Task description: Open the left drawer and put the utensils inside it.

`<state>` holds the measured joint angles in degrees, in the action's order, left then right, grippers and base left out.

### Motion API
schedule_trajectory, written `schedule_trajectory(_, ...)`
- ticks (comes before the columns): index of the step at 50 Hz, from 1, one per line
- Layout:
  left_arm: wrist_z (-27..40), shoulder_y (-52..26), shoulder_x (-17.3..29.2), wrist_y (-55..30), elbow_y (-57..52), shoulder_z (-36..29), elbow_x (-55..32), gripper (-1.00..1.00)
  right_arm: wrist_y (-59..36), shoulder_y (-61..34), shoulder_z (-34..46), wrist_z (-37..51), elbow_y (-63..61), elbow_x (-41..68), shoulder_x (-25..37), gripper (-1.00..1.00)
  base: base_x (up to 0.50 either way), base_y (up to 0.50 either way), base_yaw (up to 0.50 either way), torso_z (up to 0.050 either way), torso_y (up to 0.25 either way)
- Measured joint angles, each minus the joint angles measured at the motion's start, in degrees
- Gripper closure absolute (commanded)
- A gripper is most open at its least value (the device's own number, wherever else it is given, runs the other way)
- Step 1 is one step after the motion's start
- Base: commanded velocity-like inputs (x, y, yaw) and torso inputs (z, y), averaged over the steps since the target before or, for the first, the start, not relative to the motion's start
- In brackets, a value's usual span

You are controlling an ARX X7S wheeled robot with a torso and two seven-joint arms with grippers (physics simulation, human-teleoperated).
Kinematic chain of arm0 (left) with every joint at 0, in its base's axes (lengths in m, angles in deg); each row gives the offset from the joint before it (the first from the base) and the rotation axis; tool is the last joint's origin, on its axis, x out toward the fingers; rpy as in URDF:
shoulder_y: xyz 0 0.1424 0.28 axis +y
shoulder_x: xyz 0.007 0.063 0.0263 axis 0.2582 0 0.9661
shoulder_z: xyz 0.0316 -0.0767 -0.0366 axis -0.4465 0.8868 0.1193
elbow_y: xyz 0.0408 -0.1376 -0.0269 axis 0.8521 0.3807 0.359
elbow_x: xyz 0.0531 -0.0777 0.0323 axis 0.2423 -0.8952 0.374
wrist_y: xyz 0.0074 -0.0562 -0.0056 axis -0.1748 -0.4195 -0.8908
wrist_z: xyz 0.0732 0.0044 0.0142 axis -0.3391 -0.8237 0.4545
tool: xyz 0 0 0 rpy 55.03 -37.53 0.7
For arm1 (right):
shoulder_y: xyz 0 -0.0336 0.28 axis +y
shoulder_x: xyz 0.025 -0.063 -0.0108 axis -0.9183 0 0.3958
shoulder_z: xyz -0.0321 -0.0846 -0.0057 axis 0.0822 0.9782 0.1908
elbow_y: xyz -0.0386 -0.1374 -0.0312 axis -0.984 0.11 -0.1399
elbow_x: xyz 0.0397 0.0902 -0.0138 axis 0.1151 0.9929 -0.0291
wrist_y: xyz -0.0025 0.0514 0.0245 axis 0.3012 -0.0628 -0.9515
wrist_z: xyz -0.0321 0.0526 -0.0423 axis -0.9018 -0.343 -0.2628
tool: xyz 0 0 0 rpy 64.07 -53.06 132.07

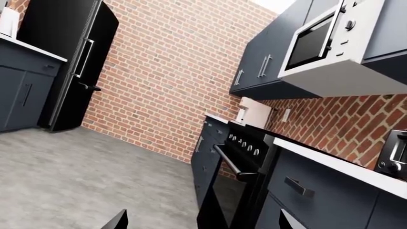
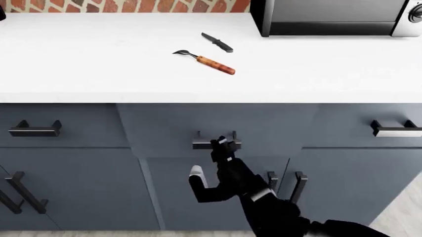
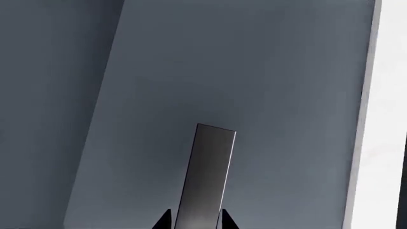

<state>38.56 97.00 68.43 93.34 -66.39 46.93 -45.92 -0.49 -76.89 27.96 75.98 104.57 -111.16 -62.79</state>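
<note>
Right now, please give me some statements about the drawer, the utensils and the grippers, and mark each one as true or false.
1. The fork and the knife lie on the white counter. True.
2. The fork has a black handle. False: its handle is orange-brown; the knife is all dark.
3. The right gripper is at the bar handle of the drawer, with the bar between its fingertips in the right wrist view. True.
4. The utensils are already inside the drawer. False: both are on the counter.
5. The left gripper holds the knife. False: its fingertips are apart with nothing between them, pointing across the kitchen.
</note>
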Motion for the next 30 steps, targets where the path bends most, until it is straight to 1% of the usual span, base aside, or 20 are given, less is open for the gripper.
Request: schedule_trajectory(30,0.04,0.12,-0.01,0.03,-0.46,-0.06,0.18,-1.0,-9.39,3.99,3.5,-0.8,-19.31,-3.79,8.23,1.0,0.0,0.0,0.01,-0.001,0.0)
